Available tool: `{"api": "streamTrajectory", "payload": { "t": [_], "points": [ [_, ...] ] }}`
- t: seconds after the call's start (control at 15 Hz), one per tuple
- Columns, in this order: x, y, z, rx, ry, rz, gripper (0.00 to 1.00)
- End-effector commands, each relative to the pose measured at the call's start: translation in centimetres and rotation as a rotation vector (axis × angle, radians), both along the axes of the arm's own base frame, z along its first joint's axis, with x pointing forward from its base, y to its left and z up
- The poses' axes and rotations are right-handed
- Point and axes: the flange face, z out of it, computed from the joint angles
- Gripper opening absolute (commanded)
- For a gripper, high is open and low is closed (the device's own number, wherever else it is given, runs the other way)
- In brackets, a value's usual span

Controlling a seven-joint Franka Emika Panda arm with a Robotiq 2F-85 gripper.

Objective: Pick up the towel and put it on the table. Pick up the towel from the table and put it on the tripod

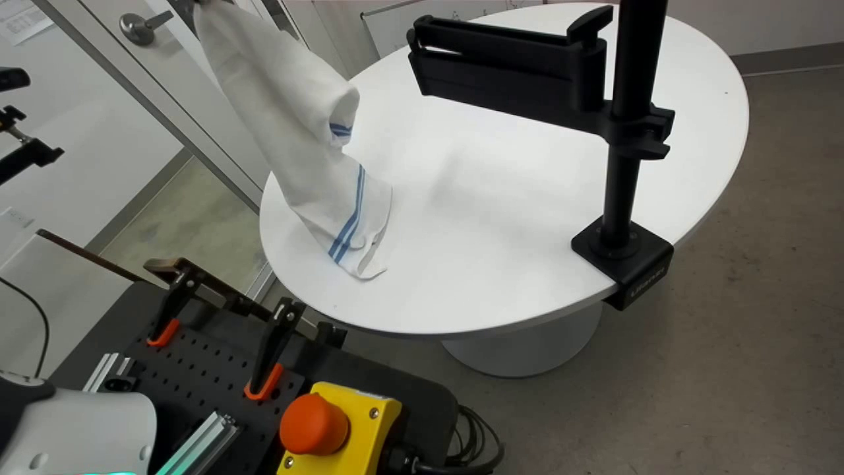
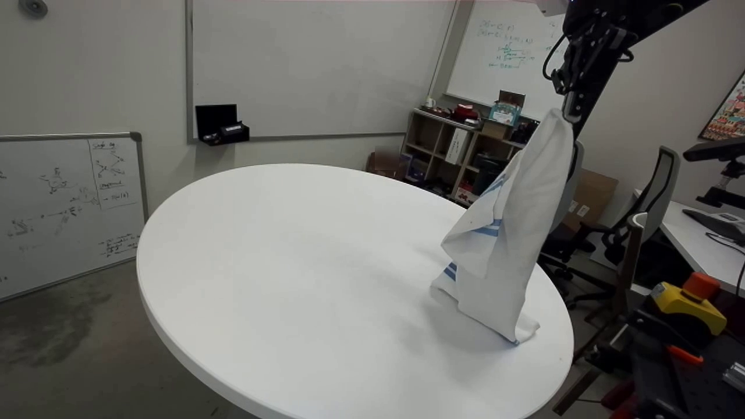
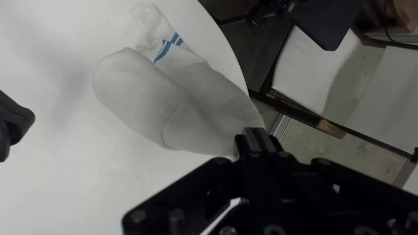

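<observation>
The white towel with blue stripes hangs from my gripper and shows in both exterior views (image 1: 290,119) (image 2: 524,215). My gripper (image 2: 570,113) is shut on its upper end; the fingertips (image 3: 257,132) look pressed together in the wrist view, with the towel (image 3: 140,94) running out from them. The towel's lower end is at or just above the round white table (image 1: 488,264), near its rim; I cannot tell whether it touches. The table also shows in an exterior view (image 2: 291,291). The black tripod (image 1: 626,178) is clamped to the table edge, its horizontal arm (image 1: 508,72) over the tabletop.
A black cart with clamps and a yellow box with an orange button (image 1: 343,429) stands beside the table. A door (image 1: 178,86) is behind the towel. Chairs (image 2: 657,186) and a shelf (image 2: 442,139) stand beyond the table. A dark part (image 3: 13,120) juts in at the wrist view's left edge.
</observation>
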Motion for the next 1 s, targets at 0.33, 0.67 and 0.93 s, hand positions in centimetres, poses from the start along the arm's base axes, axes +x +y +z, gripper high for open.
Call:
{"api": "streamTrajectory", "payload": {
  "t": [0.33, 0.67, 0.93],
  "points": [
    [-1.0, -0.7, -7.2, -0.125, 0.024, 0.037, 0.00],
    [-1.1, -1.0, -11.2, -0.193, 0.017, 0.032, 0.00],
    [-1.3, -1.3, -13.4, -0.245, 0.026, 0.030, 0.35]
  ]
}}
